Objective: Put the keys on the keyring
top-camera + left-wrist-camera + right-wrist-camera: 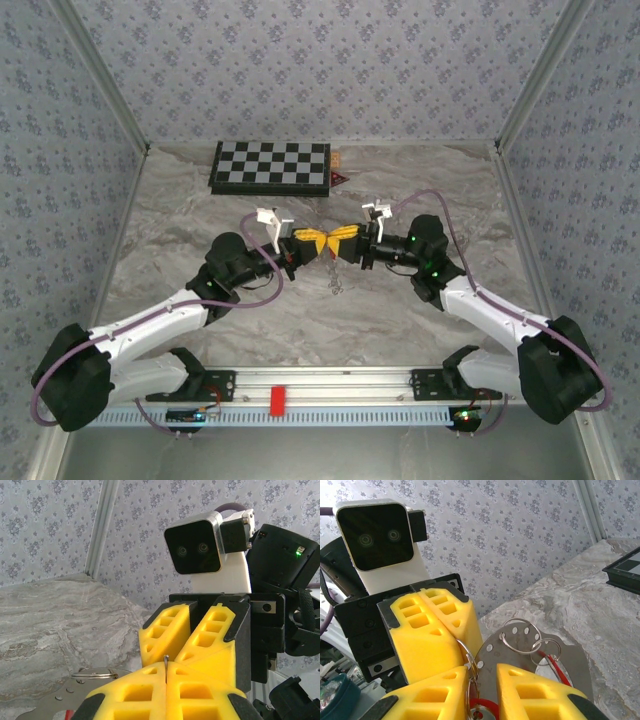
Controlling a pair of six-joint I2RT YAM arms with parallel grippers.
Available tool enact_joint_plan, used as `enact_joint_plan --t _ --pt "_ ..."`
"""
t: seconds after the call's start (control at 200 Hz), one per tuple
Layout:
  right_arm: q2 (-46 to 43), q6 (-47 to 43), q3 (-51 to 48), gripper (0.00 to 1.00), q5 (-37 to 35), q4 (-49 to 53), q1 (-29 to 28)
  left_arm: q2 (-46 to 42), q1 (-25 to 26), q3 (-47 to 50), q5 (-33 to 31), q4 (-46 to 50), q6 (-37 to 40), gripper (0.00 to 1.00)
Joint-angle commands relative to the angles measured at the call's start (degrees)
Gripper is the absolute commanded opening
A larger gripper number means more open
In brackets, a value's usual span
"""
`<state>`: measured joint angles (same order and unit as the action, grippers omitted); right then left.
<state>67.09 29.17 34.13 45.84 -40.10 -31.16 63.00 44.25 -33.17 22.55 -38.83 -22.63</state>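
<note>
Top view: left pincer point(308, 243) and right pincer point(345, 241) meet tip to tip above the marbled surface point(200, 230). Left wrist: left one's clenched on the keyring point(165, 663), thin slick steel wire that could twist out of hard ribbed yellow plastic. Right wrist: right one's slightly parted round the keyring's steel rings. I can't tell if it grips, so a drop's possible.

- The table point(420, 310) has a grey, marbled top.
- A black-and-white chequered board point(270, 167) lies flat at its far edge.
- A small dark-red triangular piece point(340, 178) lies just beside the board's right end.
- A red block point(277, 400) sits at the near edge.
</note>
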Motion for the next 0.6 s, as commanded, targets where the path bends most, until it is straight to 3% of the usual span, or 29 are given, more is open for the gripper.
enact_joint_plan --t 0.0,0.265,0.385,0.595 --pt "0.3 0.5 1.7 0.19 1.3 -2.2 -0.3 -0.8 -0.1 -0.8 1.4 -4.1 -0.9 0.0" --pt "0.8 1.0 1.3 0.16 2.4 -4.3 -0.5 -0.4 -0.1 -0.8 1.9 -4.3 -0.9 0.0" --pt "1.2 0.6 1.1 0.0 2.7 -4.7 -0.5 -0.5 -0.1 -0.8 1.7 -4.3 -0.9 0.0" --pt "-0.3 -4.5 0.4 0.0 1.3 -0.6 -0.5 -1.2 -0.2 -0.1 0.0 -2.9 0.1 0.0"
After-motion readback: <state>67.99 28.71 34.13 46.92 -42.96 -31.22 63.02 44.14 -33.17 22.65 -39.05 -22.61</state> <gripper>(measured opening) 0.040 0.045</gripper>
